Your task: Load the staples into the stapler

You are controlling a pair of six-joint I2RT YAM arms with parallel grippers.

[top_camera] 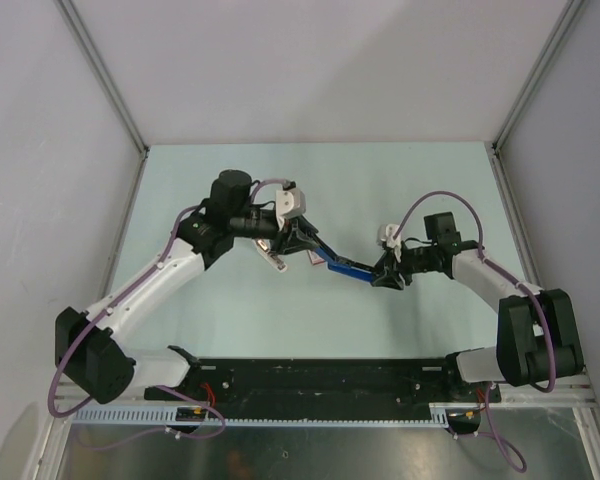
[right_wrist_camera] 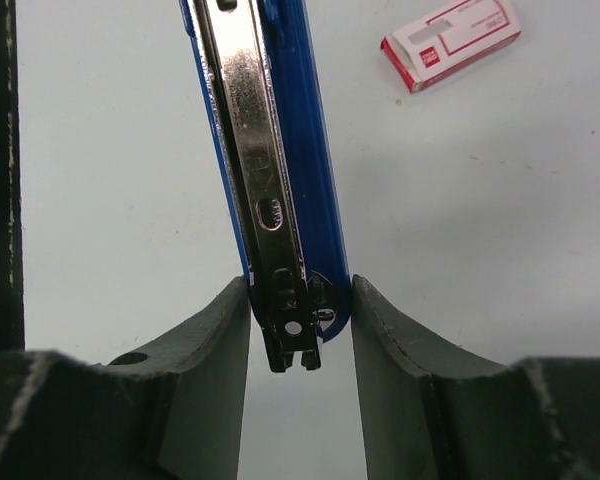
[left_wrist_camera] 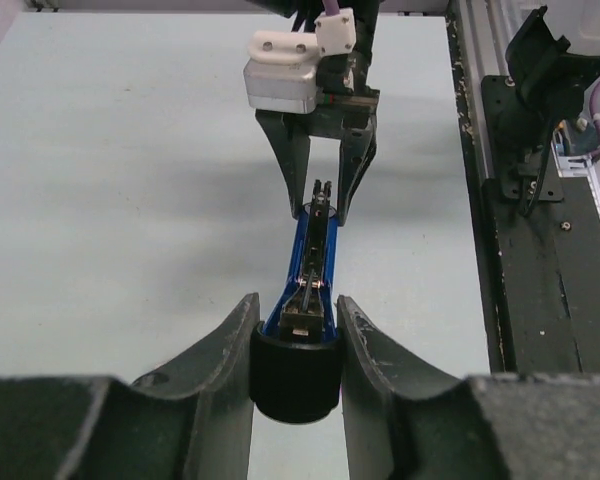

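Observation:
The blue stapler hangs above the table, held at both ends between my two grippers. My left gripper is shut on its black end cap. My right gripper is shut on the opposite end, where a silvery metal rail runs beside the blue body. In the left wrist view the stapler's inner channel with a black pusher faces the camera, and the right gripper shows at its far end. The pink-and-white staples box lies flat on the table; the staples themselves are hidden.
The black mounting plate with both arm bases runs along the near table edge. Grey enclosure walls and metal frame posts close in the pale green table at the left, right and back.

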